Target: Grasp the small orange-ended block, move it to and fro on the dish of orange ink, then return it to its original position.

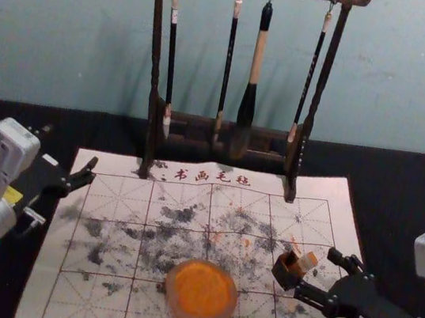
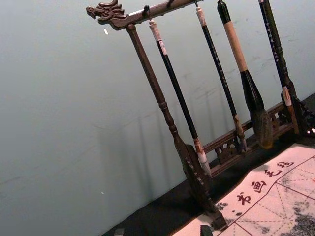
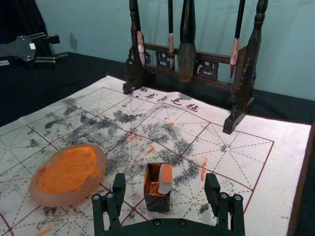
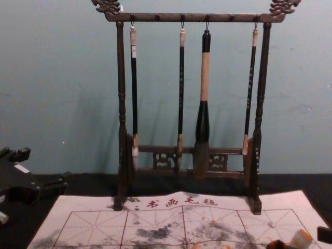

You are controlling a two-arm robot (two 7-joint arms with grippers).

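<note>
My right gripper (image 1: pixel 315 275) stands open at the right of the mat, beside a small dark box (image 1: pixel 285 275) that holds the orange-ended block (image 1: pixel 307 261). In the right wrist view the block (image 3: pixel 165 179) leans in the box (image 3: pixel 157 202), its orange end up, between the spread fingers of the right gripper (image 3: pixel 166 189) and slightly beyond them. The chest view has the pale block (image 4: pixel 301 239) at the lower right corner. The round dish of orange ink (image 1: pixel 201 292) lies left of the box. My left gripper (image 1: pixel 70 147) is parked open by the mat's left edge.
A dark wooden rack (image 1: pixel 153 110) with hanging brushes (image 1: pixel 249 93) stands at the mat's far edge. The white mat (image 1: pixel 40 293), stained with black and orange ink, lies on the black tablecloth (image 1: pixel 400 187). A wall rises behind.
</note>
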